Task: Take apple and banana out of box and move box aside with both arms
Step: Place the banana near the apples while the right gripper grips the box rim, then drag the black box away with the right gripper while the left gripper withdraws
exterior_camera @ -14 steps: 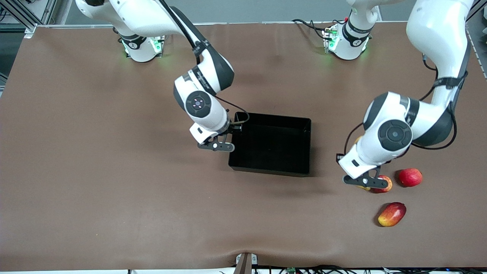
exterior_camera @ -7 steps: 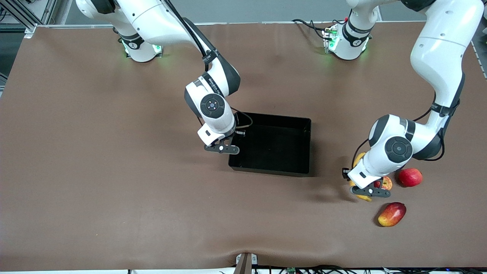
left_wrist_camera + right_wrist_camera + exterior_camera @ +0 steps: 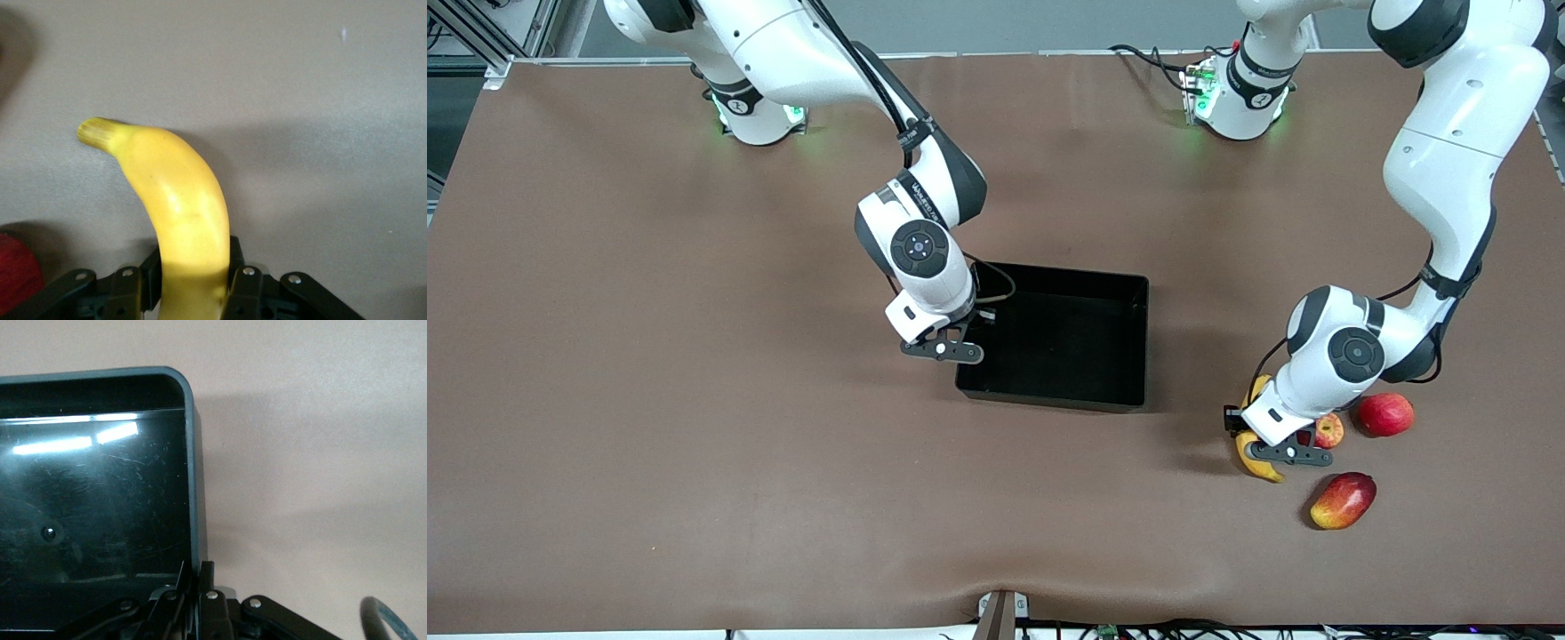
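Note:
The black box (image 3: 1049, 397) stands mid-table. My right gripper (image 3: 951, 348) is shut on its wall at the right arm's end; in the right wrist view that gripper (image 3: 199, 583) pinches the thin wall (image 3: 195, 473), one finger inside and one outside. Toward the left arm's end, my left gripper (image 3: 1282, 453) is shut on the yellow banana (image 3: 1261, 464). In the left wrist view the banana (image 3: 177, 200) runs out from between the fingers (image 3: 241, 283), stem end away from them. The small red apple (image 3: 1328, 430) with a yellowish patch lies right beside this gripper.
A plain red round fruit (image 3: 1385, 414) lies beside the apple toward the left arm's end. A red-and-yellow mango (image 3: 1343, 500) lies nearer the front camera. Another red fruit (image 3: 17, 273) shows at the edge of the left wrist view. Brown cloth covers the table (image 3: 694, 400).
The right gripper has shut on the box wall, and the box has slid slightly toward the right arm's end. The left arm has sunk lower, and the banana shows more, nearer the front camera.

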Controlling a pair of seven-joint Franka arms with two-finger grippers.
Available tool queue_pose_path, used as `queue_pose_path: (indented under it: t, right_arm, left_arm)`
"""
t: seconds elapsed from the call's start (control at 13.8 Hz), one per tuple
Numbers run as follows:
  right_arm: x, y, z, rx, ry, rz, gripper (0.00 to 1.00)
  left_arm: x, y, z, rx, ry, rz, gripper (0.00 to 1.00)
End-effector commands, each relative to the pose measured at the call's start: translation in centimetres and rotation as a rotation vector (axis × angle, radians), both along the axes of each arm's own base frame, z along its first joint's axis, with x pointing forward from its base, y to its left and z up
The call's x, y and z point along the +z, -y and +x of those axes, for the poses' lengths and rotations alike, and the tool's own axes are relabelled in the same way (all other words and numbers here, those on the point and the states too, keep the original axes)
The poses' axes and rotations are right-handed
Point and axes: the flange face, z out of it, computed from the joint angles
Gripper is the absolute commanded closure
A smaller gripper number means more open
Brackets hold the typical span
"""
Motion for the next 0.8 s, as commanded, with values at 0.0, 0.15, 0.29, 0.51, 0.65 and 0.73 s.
queue_pose_path:
  t: [0.0,0.15,0.29,0.51,0.65,0.73]
  right_arm:
    - [1.8,2.3,1.6,-0.04,-0.022,-0.009,1.0]
    - [5.4,4.4,2.6,-0.061,-0.032,-0.004,1.0]
    - [8.2,8.1,4.2,-0.111,-0.064,0.009,1.0]
    - [11.9,12.6,6.0,-0.119,-0.093,0.09,1.0]
    - [13.5,16.0,6.4,-0.099,-0.128,0.086,1.0]
    - [14.2,18.3,6.9,-0.113,-0.143,0.086,1.0]
  left_arm:
    - [-0.1,-1.1,0.1,-0.011,0.024,0.005,0.01]
    - [1.3,-1.5,0.6,-0.004,0.045,0.012,0.0]
    - [5.0,-0.9,0.6,-0.004,0.047,0.047,0.0]
    - [11.4,0.0,-0.4,-0.007,-0.018,0.141,0.0]
    - [16.8,0.9,-1.3,-0.006,-0.053,0.209,0.0]
    - [19.4,1.3,-1.7,0.002,-0.065,0.225,0.0]
